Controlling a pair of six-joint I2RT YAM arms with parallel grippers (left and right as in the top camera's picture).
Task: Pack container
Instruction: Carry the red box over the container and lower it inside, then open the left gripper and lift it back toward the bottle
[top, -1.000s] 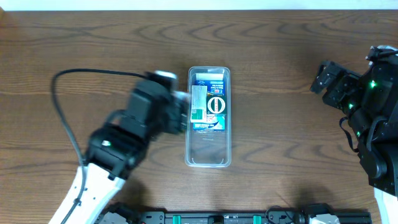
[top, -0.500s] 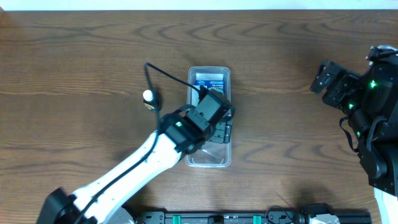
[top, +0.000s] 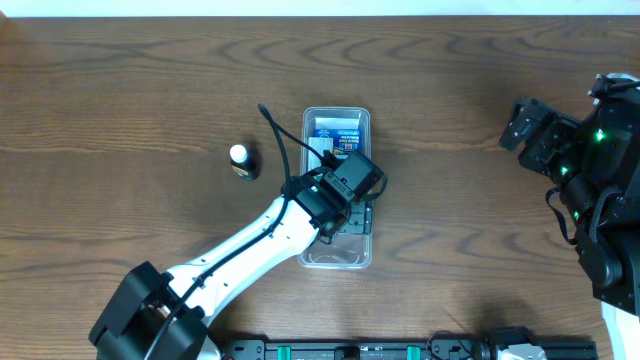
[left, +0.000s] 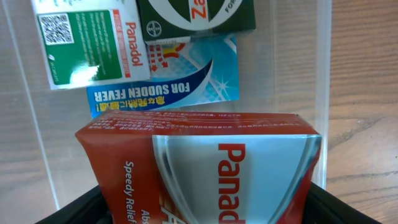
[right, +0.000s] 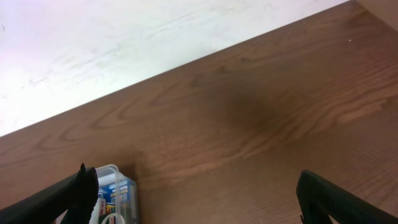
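Note:
The clear plastic container (top: 336, 258) lies lengthwise in the middle of the table. It holds a blue fever box (left: 163, 93), a green and white Panadol box (left: 87, 40) and a dark green box (left: 196, 18). My left gripper (top: 350, 205) is over the container's middle, shut on a red Panadol box (left: 199, 165) held just above the container floor. My right gripper (top: 525, 125) is open and empty at the far right, raised above the table. The container's far end also shows in the right wrist view (right: 115, 186).
A small dark bottle with a white cap (top: 241, 160) stands on the wood table left of the container. The left arm's black cable (top: 285, 150) loops over the container's left side. The table's far edge meets a white surface (right: 124, 37).
My left arm has swung right from beside the container to over its middle, carrying the red box. The small bottle, hidden before, now shows. The right arm has not moved.

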